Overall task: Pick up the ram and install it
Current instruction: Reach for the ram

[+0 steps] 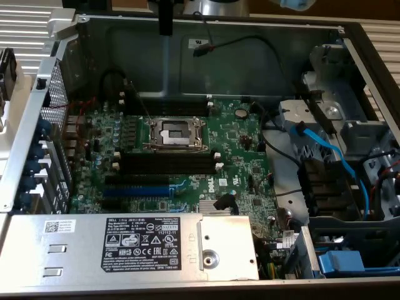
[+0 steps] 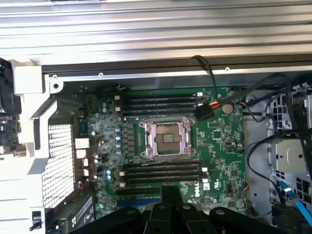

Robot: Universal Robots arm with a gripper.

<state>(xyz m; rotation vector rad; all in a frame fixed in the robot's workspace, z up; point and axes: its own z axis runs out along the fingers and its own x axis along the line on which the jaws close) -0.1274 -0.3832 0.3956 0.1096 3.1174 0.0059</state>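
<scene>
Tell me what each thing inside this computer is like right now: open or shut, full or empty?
Computer case: open, side cover off.
CPU socket: bare, no cooler on it.
Black memory slots: empty.
Blue slot: empty.
Gripper: hovers above the open case.

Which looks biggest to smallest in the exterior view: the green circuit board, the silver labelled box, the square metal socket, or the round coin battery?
1. green circuit board
2. silver labelled box, nearly as big but nearer the camera, so unsure
3. square metal socket
4. round coin battery
</scene>
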